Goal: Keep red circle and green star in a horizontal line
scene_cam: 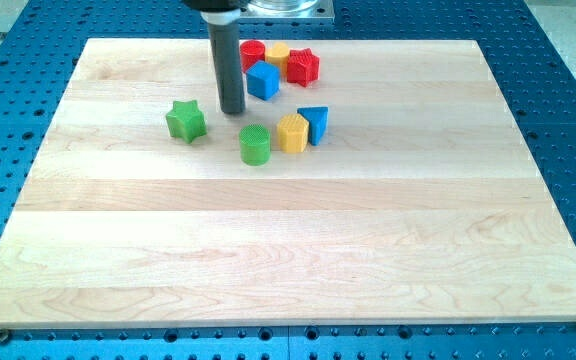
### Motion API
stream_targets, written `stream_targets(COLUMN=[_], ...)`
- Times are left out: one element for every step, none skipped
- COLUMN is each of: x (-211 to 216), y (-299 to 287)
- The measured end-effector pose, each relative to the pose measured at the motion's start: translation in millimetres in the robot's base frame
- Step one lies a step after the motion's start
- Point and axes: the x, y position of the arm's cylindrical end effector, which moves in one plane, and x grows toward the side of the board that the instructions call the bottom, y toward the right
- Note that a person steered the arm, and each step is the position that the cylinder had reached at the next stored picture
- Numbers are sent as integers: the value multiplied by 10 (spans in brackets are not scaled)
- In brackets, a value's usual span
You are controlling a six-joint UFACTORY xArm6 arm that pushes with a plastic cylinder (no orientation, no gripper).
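The red circle (252,52) sits near the view's top, partly behind the blue cube (263,80). The green star (185,120) lies lower and to the view's left. My tip (232,111) rests on the board between them, just right of the green star and left of the blue cube, touching neither. The rod rises straight up out of the view's top.
A yellow block (279,54) and a red star (303,66) sit right of the red circle. A green cylinder (255,144), a yellow block (292,132) and a blue block (314,123) form a row below. The wooden board (288,250) lies on a blue perforated table.
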Motion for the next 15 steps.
stream_targets(x=[380,597,168,408,662,-322,-623,50,-210,-651,-209,-406,-539,-420,-778], y=[-595,-743,-711,-816,-1005,-1048,-1044,-1032,-1208,-1207,-1207,-1549,-1560,-1206,-1014])
